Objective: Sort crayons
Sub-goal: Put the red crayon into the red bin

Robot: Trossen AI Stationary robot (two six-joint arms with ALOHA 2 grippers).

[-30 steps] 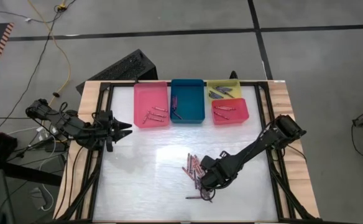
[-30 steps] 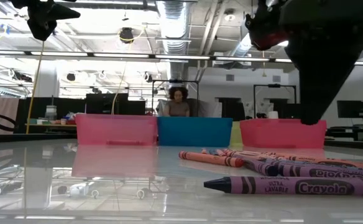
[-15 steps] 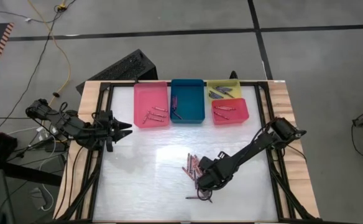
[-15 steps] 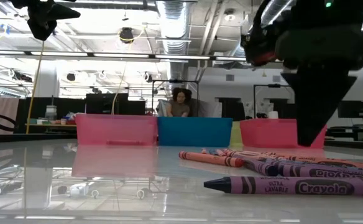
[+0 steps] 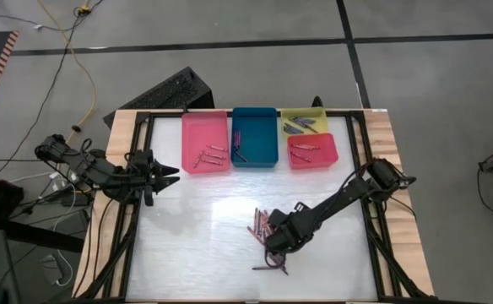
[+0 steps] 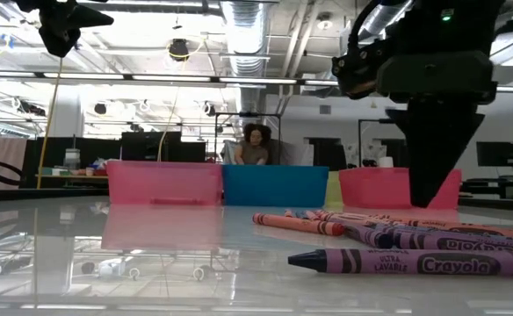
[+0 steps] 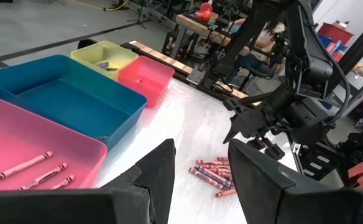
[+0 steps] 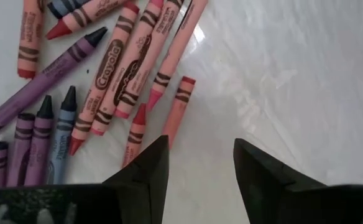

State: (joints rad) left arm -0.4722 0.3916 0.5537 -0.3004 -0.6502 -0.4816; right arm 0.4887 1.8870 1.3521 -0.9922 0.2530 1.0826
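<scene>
Our right tool (image 5: 273,242), prongs parted and empty, has slid left over the crayons (image 5: 263,226) heaped lower-centre on the bench (image 5: 204,228), probably lining up a pick; left tool (image 5: 169,175) waits, parted.

Glossy white tabletop (image 5: 213,211), wooden edge strips (image 5: 116,135), paper-wrapped crayons (image 8: 116,65), smooth plastic trays (image 5: 205,140).

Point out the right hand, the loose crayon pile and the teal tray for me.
right hand (image 5: 279,241), high view, between its fingertips.
loose crayon pile (image 5: 262,223), high view, middle of pile.
teal tray (image 5: 256,157), high view, bare floor.
</scene>
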